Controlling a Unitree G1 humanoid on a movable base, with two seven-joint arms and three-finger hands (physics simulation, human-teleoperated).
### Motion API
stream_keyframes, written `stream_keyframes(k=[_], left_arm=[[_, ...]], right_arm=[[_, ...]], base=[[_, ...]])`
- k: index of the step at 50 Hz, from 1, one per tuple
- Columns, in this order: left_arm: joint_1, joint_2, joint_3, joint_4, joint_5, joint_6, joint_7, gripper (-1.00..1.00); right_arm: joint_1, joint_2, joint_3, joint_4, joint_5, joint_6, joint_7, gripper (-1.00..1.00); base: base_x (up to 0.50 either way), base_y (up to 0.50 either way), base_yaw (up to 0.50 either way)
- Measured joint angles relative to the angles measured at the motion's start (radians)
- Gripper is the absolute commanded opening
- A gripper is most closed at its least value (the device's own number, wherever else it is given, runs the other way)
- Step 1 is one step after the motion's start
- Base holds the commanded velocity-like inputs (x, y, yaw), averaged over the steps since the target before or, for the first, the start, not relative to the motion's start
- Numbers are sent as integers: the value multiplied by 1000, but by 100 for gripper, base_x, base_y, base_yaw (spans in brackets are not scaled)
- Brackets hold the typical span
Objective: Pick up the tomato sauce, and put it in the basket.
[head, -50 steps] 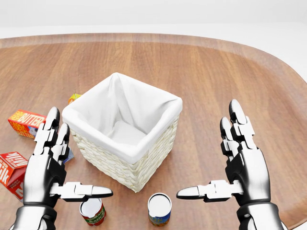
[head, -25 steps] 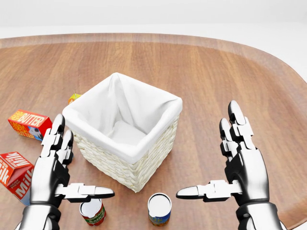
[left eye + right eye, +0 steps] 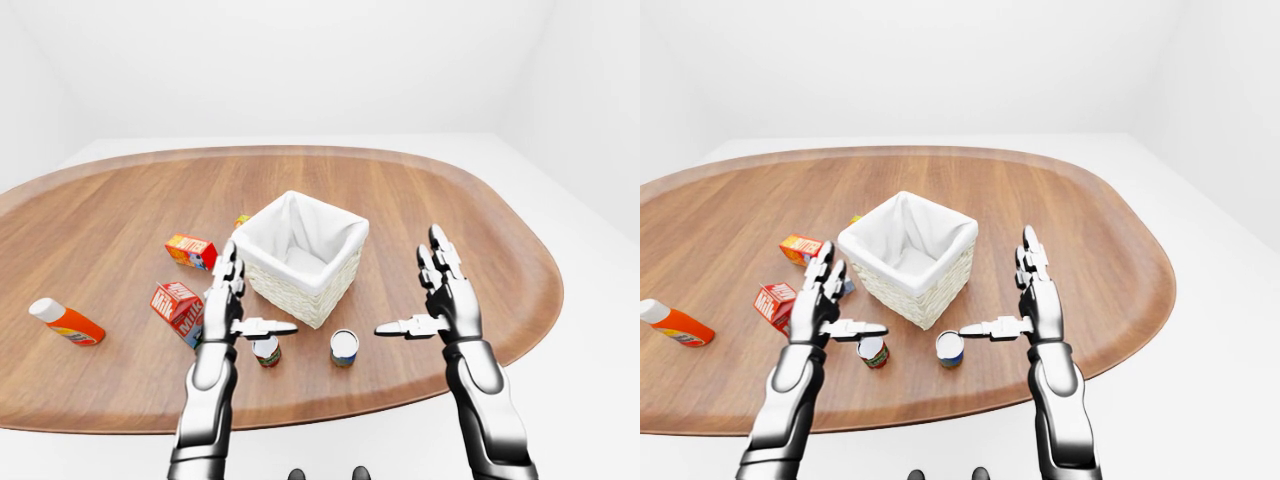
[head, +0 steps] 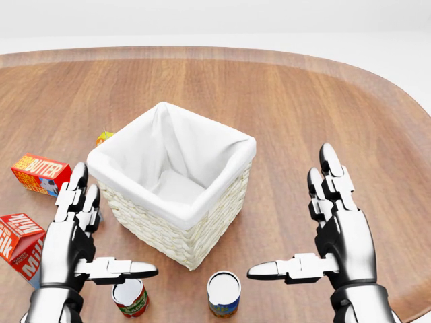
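Head view: both robot hands spread open above two cans, nothing grasped.
The tomato sauce [image 4: 130, 297], judged to be the red-labelled can, stands on the desk [image 4: 303, 94] just under the left robot hand [image 4: 74, 242]; the basket [image 4: 172, 182] is just above it in this view. A blue-labelled can [image 4: 223, 294] stands beside it, near the right robot hand [image 4: 337, 232]. Best to lower the left robot hand squarely around the red can. Against half a second ago, the left hand sits slightly lower and further left; the rest is unchanged.
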Motion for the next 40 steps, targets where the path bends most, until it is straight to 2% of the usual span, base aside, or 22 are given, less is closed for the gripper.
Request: stream_keyframes(k=[40], left_arm=[[19, -1, 18, 48, -24, 0, 21, 100]], right_arm=[[-23, -7, -22, 34, 10, 0, -4, 100]], base=[[0, 0, 0]])
